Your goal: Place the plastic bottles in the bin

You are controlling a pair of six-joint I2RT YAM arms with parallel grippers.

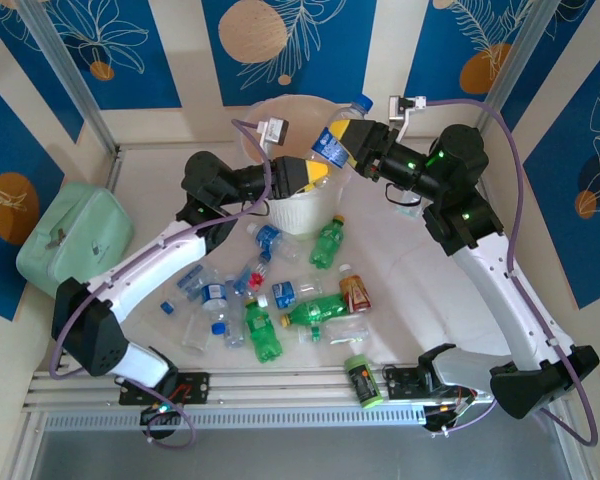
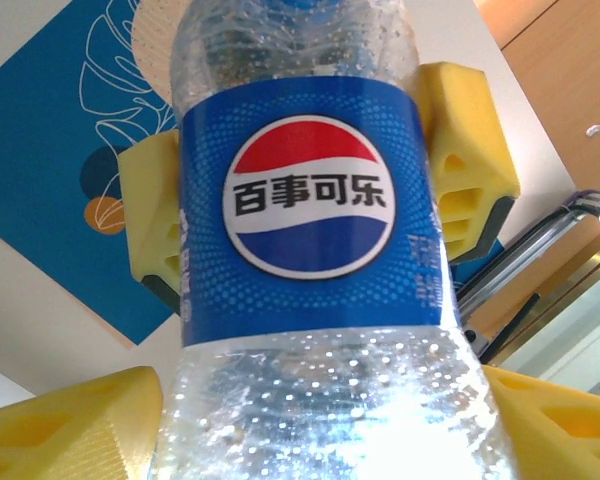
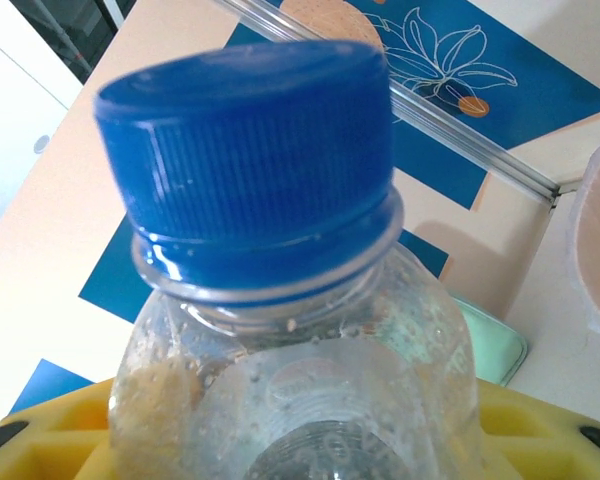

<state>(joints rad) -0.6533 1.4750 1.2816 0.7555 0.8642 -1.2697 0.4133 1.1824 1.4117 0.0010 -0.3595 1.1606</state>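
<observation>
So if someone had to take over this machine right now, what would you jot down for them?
Right gripper: jaws shut on a blue-labelled bottle, held over the bin.
Left gripper: jaws flank the same bottle; gripping or not, I cannot tell.
Table: about a dozen more lie in front of the bin, such as a green bottle.
Done: nothing I can confirm inside the bin.
Left to do: drop this bottle in, then clear the rest.
</observation>
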